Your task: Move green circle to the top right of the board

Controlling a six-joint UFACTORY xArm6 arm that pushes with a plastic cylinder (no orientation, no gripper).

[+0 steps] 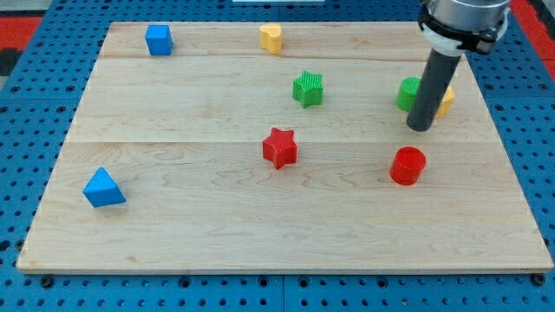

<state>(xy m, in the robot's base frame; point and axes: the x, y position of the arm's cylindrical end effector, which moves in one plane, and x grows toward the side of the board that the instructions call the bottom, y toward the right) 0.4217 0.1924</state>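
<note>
The green circle (408,93) sits near the board's right side, in the upper half, partly hidden behind my rod. My tip (420,128) rests on the board just below and to the right of the green circle, close to touching it. A yellow block (446,101) lies right of the rod, mostly hidden by it; its shape cannot be made out.
On the wooden board (217,217): a green star (308,88) left of the circle, a red star (280,146) at the middle, a red cylinder (408,165) below my tip, a yellow heart (271,38) and a blue cube (159,40) at the top, a blue triangle (103,188) at lower left.
</note>
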